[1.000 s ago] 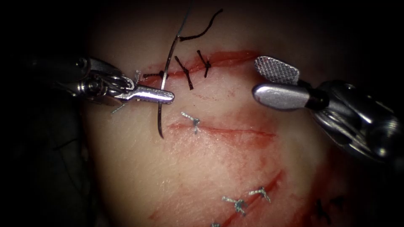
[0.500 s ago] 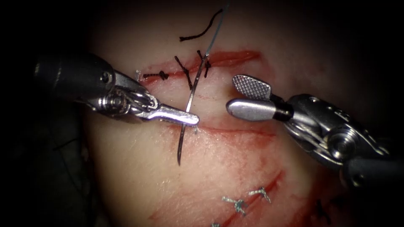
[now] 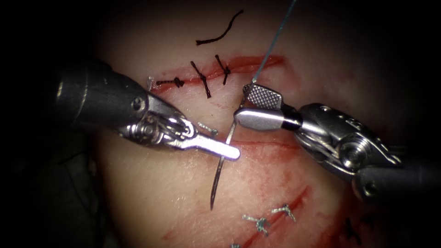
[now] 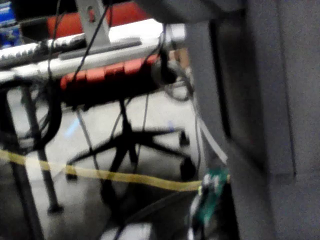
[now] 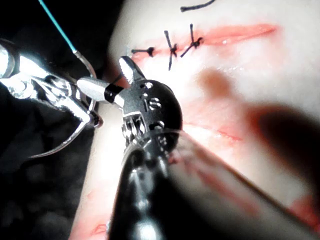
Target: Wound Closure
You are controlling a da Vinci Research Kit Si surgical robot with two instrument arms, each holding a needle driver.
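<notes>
Left pincer (image 3: 229, 152) grips needle (image 3: 219, 173) mid-curve, above tissue (image 3: 183, 206). Right pincer (image 3: 248, 106) spread just right of needle. Thread (image 3: 271, 43) runs behind it.

Both tools (image 3: 229, 152) (image 3: 251, 106) shiny metal; rt inner face cross-hatched. Needle (image 3: 219, 172) smooth steel. Tissue (image 3: 183, 202) wet, glossy. Thread (image 3: 274, 37) smooth.

Behind your work you see an office chair (image 4: 122, 82) with a red seat and a black star base (image 4: 131, 150) on castors, standing on a pale grey floor (image 4: 150, 120). A yellow cable or tube hangs across in front of the chair's base. Black cables (image 4: 52, 107) hang down near a dark metal leg (image 4: 42, 172). A wide grey panel (image 4: 280, 100) stands close beside the chair. The room light is bright and even.
</notes>
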